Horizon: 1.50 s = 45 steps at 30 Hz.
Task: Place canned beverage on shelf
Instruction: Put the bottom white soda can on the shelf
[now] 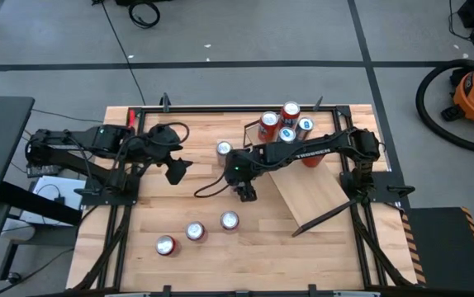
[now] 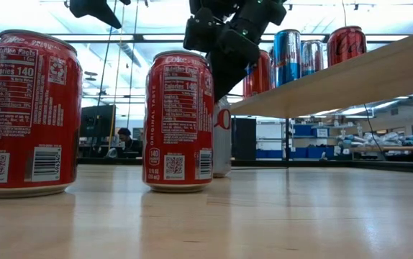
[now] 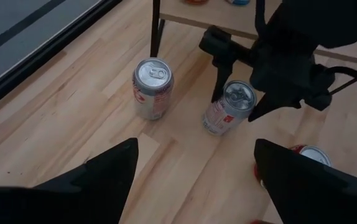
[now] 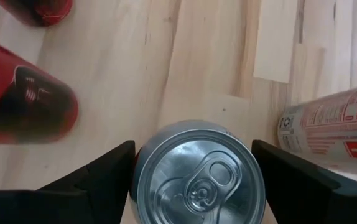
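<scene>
**Canned beverage on the tabletop, under the right gripper**

Shelf (image 1: 315,198): one level, light wood board on thin black supports, at the right side of the tabletop (image 1: 303,264). It runs from near the far right corner toward the middle.

Two arms reach in, one from each side edge. The right gripper (image 1: 244,194) is down over one silver can (image 4: 197,174) near the tabletop's centre, just beside the shelf. The can stands upright on the wood. The pincer is closed on it. The left gripper (image 1: 177,171) hangs left of centre, spread wide and holding nothing.

Four shelf cans (image 1: 268,125) cluster at the shelf's far end, two red and two blue. A fifth red shape is partly hidden by the right arm.

Four more cans stand on the tabletop. One lone silver can (image 1: 225,148) is toward the far edge. Three row cans (image 1: 195,232) stand in a slanted line toward the near edge.
</scene>
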### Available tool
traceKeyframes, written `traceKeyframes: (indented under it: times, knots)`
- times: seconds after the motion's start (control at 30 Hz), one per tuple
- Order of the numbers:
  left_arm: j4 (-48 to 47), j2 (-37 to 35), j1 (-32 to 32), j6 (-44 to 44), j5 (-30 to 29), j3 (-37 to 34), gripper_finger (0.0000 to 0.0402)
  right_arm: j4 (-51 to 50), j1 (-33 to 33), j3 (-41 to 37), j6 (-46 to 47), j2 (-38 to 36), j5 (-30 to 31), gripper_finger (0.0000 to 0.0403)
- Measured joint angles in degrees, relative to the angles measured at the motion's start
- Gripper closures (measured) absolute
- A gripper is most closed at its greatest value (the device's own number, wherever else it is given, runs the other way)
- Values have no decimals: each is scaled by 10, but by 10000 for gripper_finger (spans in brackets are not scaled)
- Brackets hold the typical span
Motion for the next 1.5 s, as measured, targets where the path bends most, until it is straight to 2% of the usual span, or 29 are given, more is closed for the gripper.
traceKeyframes:
  times: [0.17,0.83,0.93,1.23,1.37,1.5]
  knots:
    - [0,5,0,0,0,-1,70,-33,3,42,38,0,8,92]
    - [-1,5,0,23,-11,-1,70,-319,41,268,234,-2,10,93]
    - [-1,5,0,26,-15,-1,70,-357,53,279,257,-16,12,93]
    - [1,5,0,36,-30,-1,70,-427,106,279,355,-117,106,93]
    - [19,5,0,37,-44,0,70,-478,126,273,431,-162,156,93]
    - [37,5,3,51,-56,0,70,-494,148,229,534,-215,210,92]
